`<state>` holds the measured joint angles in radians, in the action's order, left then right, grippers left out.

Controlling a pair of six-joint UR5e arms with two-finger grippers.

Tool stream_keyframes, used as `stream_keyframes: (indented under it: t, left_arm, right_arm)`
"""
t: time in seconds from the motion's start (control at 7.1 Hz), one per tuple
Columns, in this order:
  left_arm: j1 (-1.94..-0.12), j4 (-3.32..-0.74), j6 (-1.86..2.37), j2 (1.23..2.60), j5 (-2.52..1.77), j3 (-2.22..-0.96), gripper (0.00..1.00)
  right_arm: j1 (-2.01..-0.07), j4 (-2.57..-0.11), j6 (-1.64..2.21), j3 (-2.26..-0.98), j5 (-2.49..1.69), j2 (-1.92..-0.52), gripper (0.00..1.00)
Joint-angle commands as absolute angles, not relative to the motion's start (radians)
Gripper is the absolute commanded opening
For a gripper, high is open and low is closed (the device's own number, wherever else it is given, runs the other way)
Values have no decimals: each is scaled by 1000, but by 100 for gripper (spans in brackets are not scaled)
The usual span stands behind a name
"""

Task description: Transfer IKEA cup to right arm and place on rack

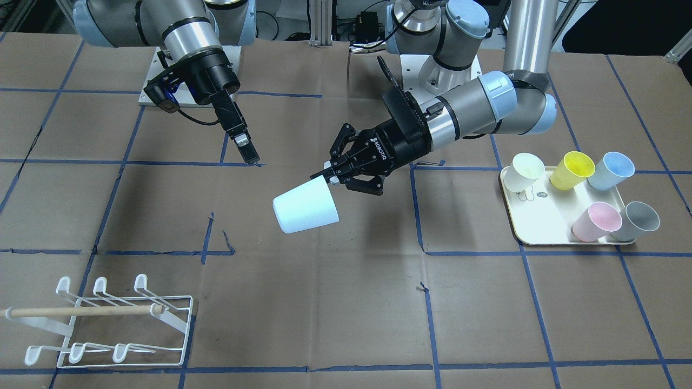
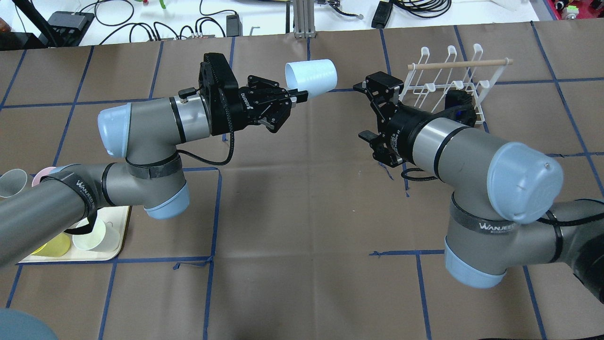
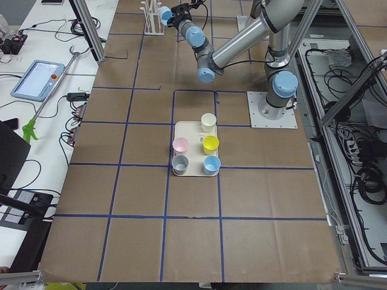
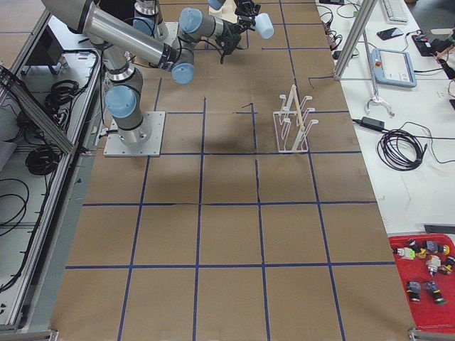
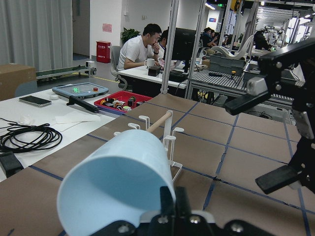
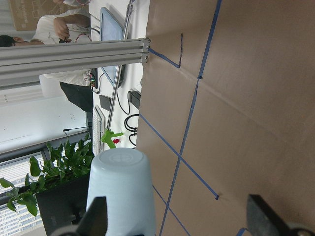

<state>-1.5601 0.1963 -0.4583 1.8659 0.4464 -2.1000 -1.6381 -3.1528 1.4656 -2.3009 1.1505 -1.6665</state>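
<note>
Brown paper marked with a blue tape grid covers the table [image 1: 346, 302]. The left arm [image 1: 476, 105] reaches high across the middle of it. The right arm [image 2: 472, 151] comes in opposite, its wrist pointing back towards the left one.

Near the table's far edge on the robot's right stands the rack [image 1: 108, 324], white wire with two rows of upturned pegs and a light wooden dowel across the top. It carries nothing. A cream tray [image 1: 546, 216] lies on the robot's left side.

The left gripper [image 1: 330, 175] has its jaws closed on the rim of the pale blue cup [image 1: 305, 207]. The cup is held on its side in the air above the table, base pointing away towards the right arm. The right gripper [image 2: 361, 112] has its jaws spread wide and holds nothing. From overhead the cup's base seems to stop just short of them, though the angle makes this hard to judge.

On the tray sit a cream cup [image 1: 527, 170], a yellow cup [image 1: 574, 168], a blue cup [image 1: 612, 170], a pink cup [image 1: 594, 221] and a grey cup [image 1: 638, 221].
</note>
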Motion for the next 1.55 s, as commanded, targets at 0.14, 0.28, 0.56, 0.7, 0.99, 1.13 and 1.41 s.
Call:
stream_keyframes:
  t: [0.14,0.28,0.56,0.7,0.99,1.13,1.41]
  left_arm:
    - [-1560,196,-457,1867,446,-2100,0]
    - [-1560,196,-457,1868,446,-2100,0]
    - [-1560,196,-457,1870,446,-2100,0]
    - [-1562,196,-456,1870,448,-2100,0]
    - [-1562,196,-454,1868,451,-2100,0]
    - [-1562,196,-454,1868,451,-2100,0]
    - [-1562,196,-453,1868,451,-2100,0]
  right_arm:
    - [-1652,-3152,1492,-2234,1152,-1599,100]
    - [-1673,-3151,1509,-2200,1154,-1567,100]
    - [-1716,-3152,1509,-2143,1164,-1510,100]
    - [-1717,-3154,1511,-2126,1164,-1493,99]
    - [-1720,-3152,1512,-2122,1164,-1473,99]
    - [-1723,-3152,1511,-2102,1164,-1464,99]
    - [-1732,-3151,1513,-2068,1164,-1431,99]
